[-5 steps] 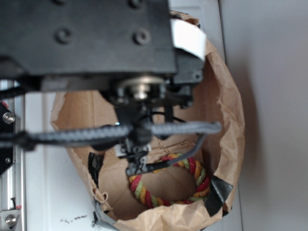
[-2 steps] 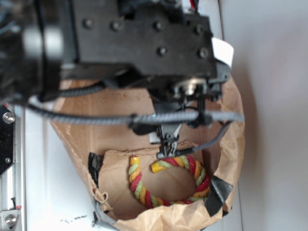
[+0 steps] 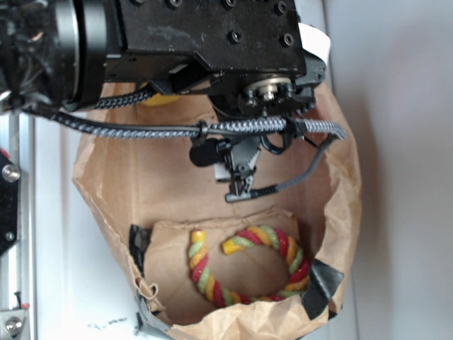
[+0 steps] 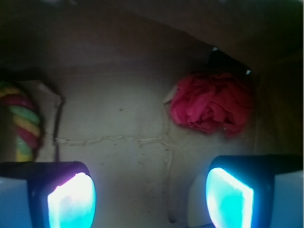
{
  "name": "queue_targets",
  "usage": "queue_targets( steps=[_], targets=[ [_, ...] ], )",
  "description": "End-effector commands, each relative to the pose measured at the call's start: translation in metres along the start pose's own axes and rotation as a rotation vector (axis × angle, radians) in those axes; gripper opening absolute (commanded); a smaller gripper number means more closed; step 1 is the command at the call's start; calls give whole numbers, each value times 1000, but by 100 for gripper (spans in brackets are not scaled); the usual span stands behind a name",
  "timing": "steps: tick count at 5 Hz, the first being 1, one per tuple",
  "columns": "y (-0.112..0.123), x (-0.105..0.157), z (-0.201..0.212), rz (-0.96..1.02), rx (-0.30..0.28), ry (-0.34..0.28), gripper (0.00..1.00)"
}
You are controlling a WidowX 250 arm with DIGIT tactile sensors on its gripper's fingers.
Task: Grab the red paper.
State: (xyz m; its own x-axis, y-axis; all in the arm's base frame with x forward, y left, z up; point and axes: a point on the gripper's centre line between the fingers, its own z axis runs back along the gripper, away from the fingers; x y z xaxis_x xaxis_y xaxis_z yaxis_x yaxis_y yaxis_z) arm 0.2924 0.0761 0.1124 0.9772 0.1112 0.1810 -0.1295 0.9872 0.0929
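White tabletop w/ a metal rail at left; on it sits a brown paper bag (image 3: 333, 170), mouth open to the exterior cam, floor creased and lined w/ brown paper. The arm fills the top of that view, cables draped across the bag opening.

Gripper (image 4: 149, 194) is inside the bag, fingers spread wide and holding nothing – both pads (image 4: 71, 202) glow cyan at the bottom of the wrist view w/ bare bag floor between them. The red paper (image 4: 211, 104) lies ahead and to the right of the fingers, close against the bag's side wall near a dark tape patch. Not visible in the exterior view; arm hides it.

Risks, as I judge them:
- wad isn't centred btwn the fingers, so closing here catches nothing
- shifting right may snag the bag wall or pinch it along w/ the wad
- rope ring (image 3: 248, 265) sits far left, well apart, so low mix-up risk
- thin paper may just crush & slip out.
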Motion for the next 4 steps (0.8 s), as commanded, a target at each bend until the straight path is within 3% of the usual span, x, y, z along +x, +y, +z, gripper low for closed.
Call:
queue_targets(
  steps=[1,4],
  targets=[
    [22,13,1,17,24,-47,100],
    [23,21,5,-32,37,-63,100]
  ],
)
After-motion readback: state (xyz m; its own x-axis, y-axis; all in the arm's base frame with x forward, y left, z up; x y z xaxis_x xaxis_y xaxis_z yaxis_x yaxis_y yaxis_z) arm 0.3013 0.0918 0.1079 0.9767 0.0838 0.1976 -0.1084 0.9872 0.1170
